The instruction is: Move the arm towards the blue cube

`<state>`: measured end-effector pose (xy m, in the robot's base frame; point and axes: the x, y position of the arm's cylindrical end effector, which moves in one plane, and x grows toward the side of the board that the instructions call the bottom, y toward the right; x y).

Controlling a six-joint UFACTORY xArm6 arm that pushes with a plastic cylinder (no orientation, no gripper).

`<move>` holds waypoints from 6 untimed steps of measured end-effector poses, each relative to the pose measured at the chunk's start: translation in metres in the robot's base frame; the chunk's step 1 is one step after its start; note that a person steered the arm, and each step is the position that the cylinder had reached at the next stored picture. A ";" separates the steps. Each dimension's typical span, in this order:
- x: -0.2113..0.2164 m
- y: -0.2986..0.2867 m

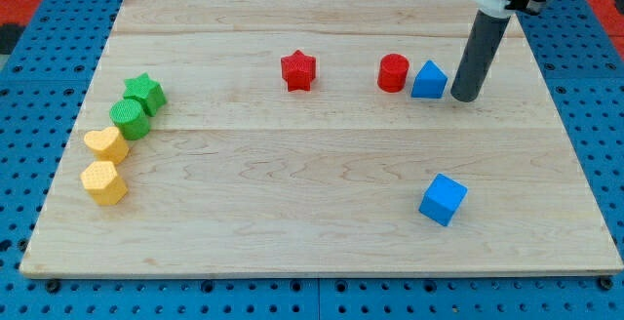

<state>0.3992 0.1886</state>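
Note:
The blue cube (444, 200) lies on the wooden board (292, 213) at the lower right. My tip (464, 98) stands near the board's upper right, well above the cube in the view and slightly to its right. It is just right of a blue triangular block (428, 81), close to it; I cannot tell whether they touch. The dark rod rises from the tip toward the view's top.
A red cylinder (393, 72) sits just left of the blue triangle, and a red star (298, 70) further left. At the board's left are a green star (145, 93), a green cylinder (130, 118), a yellow heart (106, 144) and a yellow hexagonal block (103, 182).

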 end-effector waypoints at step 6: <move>0.073 0.039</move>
